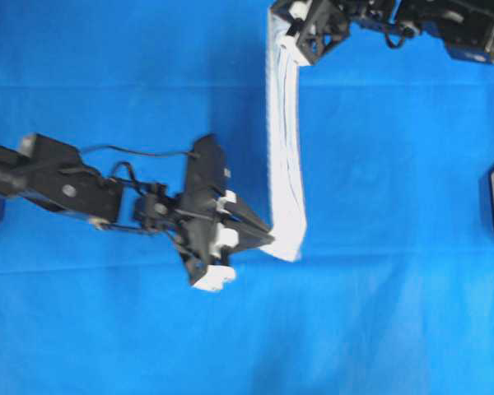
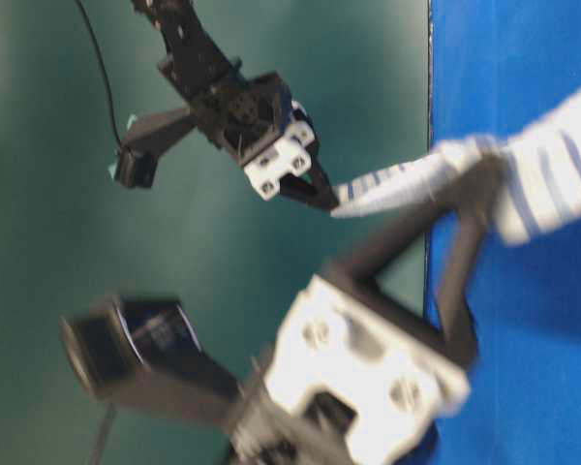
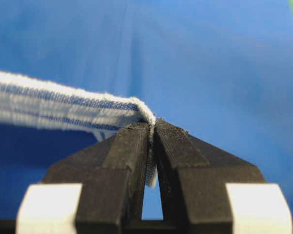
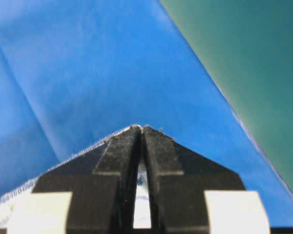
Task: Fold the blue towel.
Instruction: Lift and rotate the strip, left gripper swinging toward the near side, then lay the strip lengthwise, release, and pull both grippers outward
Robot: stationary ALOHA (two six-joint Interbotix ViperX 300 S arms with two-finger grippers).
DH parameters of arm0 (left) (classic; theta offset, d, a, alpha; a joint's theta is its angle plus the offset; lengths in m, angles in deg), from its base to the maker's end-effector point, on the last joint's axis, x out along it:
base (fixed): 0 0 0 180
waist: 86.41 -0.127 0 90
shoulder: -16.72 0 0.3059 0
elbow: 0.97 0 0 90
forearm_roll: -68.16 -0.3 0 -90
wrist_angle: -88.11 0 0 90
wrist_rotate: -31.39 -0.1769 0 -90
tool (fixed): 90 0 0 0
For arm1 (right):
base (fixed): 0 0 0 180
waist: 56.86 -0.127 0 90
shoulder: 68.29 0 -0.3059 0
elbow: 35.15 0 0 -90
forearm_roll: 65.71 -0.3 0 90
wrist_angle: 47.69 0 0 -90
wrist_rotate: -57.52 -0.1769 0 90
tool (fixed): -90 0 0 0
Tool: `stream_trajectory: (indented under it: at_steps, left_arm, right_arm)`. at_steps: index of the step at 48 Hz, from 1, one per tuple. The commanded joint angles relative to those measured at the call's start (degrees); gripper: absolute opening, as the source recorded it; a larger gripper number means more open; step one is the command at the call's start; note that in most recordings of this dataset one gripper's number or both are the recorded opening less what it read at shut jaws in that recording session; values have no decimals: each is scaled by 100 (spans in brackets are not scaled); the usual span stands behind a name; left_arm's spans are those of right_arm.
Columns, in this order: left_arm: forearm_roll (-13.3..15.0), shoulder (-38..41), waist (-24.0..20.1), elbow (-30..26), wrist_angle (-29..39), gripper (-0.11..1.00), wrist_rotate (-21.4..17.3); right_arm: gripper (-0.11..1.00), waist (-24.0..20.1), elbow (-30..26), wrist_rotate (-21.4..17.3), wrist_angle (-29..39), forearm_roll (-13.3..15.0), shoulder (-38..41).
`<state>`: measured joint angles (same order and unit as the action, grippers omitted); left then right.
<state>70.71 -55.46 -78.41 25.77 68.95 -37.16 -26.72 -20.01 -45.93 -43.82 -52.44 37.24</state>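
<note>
Both arms are matte black, boxy links joined by brackets. The left arm [image 1: 58,181], at the overhead view's left, trails thin black cables in loops. Its hand [image 1: 263,239] has two black tapering fingers [image 3: 132,161] on white blocks — the right hand [image 4: 141,131] matches. White plates with round screw holes [image 2: 368,368] show at table level.

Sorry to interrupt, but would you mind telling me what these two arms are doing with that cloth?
They are folding a small white woven towel with thin blue stripes over a table covered in plain bright-blue cloth. The left claw is shut on one end of the towel, and the right claw is shut on the other end. The towel hangs between them as a long narrow band.
</note>
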Motion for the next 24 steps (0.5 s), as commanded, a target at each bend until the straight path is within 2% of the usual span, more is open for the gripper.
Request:
stream_trajectory:
  at_steps: [1, 17, 24]
  left_arm:
    - [9, -237, 70, 149, -79, 4, 88]
    - [0, -141, 79, 211, -44, 6, 70]
    - [0, -105, 70, 193, 9, 19, 70]
  right_arm:
    - [5, -35, -264, 9, -18, 0, 26]
    - [5, -114, -352, 18, 62, 18, 149]
    - [5, -123, -352, 18, 105, 62, 149]
